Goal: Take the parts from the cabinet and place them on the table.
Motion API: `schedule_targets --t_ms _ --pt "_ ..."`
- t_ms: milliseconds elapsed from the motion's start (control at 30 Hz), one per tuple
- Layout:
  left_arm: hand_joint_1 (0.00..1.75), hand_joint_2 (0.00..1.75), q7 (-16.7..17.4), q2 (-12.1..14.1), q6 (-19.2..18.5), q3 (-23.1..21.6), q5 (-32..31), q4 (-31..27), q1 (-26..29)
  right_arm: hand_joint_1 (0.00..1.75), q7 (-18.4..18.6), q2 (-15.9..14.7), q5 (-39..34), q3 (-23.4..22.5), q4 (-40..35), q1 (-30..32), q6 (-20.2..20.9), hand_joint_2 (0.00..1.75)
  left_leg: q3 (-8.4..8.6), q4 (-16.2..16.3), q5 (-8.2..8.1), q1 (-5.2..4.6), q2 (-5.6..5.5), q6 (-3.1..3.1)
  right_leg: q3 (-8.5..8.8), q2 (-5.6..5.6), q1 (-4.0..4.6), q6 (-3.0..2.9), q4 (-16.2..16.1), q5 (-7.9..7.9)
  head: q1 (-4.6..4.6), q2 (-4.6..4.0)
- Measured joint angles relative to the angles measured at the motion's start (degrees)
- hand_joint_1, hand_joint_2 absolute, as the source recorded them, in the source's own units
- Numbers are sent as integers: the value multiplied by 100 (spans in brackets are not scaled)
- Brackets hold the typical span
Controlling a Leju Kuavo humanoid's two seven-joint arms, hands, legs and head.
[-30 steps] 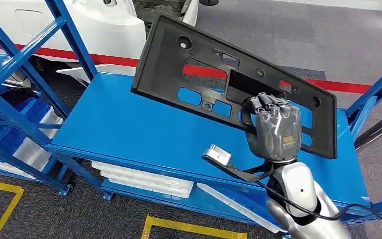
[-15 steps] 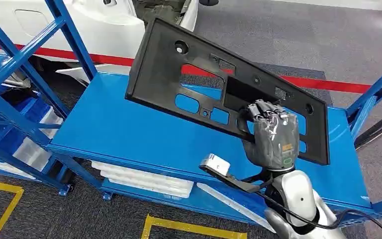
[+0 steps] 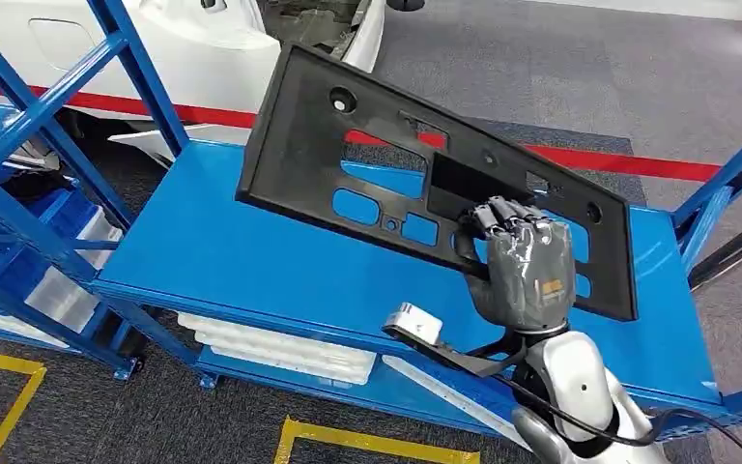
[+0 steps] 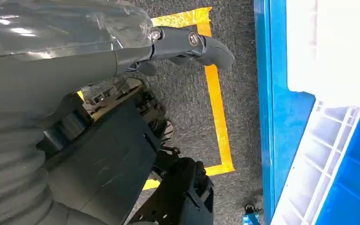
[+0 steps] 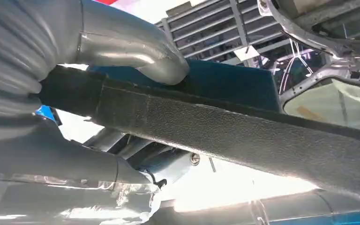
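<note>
Drifting leftward above blue table, black panel gripped by right hand; set-down pending; left hand state unclear.

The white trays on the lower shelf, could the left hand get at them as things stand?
Probably yes. The left hand hangs by the floor holding nothing, and the white trays lie at the open front of the lower shelf. The right hand holds the black panel higher up.

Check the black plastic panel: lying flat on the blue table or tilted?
Tilted, held above the blue table. The black plastic panel slants with its far-left end raised; the right hand grips its lower edge.
</note>
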Motion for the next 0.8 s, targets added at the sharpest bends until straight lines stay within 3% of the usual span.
schedule_targets --t_ms 700,800 --pt "0 175 109 -13 325 0 35 4 0 175 -7 68 -212 24 0 0 68 175 -1 0 0 0 0 0 0 0 0 0 0 0 0 0" --pt "0 175 171 -13 385 0 -15 7 0 175 4 85 -236 22 0 18 52 175 -15 36 -15 -25 -7 23 0 -4 -29 15 -13 10 -13 0"
